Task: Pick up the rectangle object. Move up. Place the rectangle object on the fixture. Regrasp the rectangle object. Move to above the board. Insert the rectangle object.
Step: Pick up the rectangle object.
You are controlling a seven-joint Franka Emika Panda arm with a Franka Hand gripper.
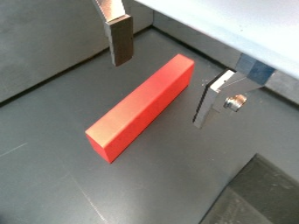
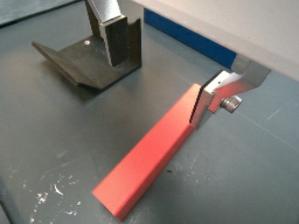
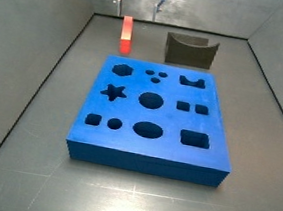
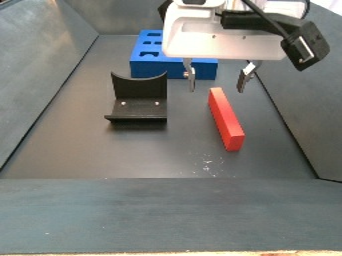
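Observation:
The red-orange rectangle object (image 1: 138, 109) lies flat on the dark floor; it also shows in the other wrist view (image 2: 152, 162) and in both side views (image 3: 125, 34) (image 4: 226, 118). My gripper (image 1: 162, 93) (image 2: 158, 92) (image 4: 217, 82) is open and empty, hovering over the bar's end nearest the board, one finger (image 1: 121, 42) on each side, not gripping it. The dark notched fixture (image 2: 87, 66) (image 3: 190, 50) (image 4: 136, 100) stands beside the bar. The blue board (image 3: 152, 114) (image 4: 150, 55) with its cut-outs lies past them, its edge visible in a wrist view (image 2: 187, 39).
Grey walls (image 3: 57, 54) enclose the floor on all sides. The white gripper body and camera mount (image 4: 234, 40) hang above the bar.

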